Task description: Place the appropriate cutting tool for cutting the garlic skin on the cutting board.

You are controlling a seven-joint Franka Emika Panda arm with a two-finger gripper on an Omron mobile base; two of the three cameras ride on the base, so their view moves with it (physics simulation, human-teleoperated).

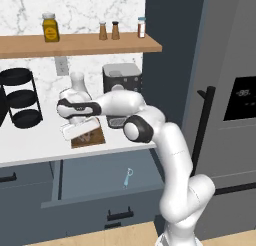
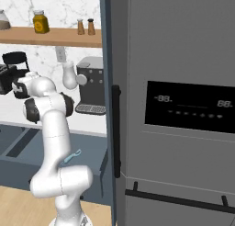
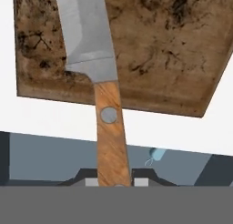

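We see the white counter point(image 1: 30, 140) carrying the coffee machine point(image 1: 121, 80), and in front of it the dark-brown cutting board point(image 1: 92, 138). Our gripper point(image 3: 114, 182) is closed on the knife point(image 3: 98, 82): its fingers clamp the tail of the orange-brown handle, and the grey blade reaches out over the board. In the hand view, we cannot tell whether the blade touches the wood. Below the counter edge, a small light-blue looped tool point(image 1: 128, 177) lies in the open drawer point(image 1: 90, 182).
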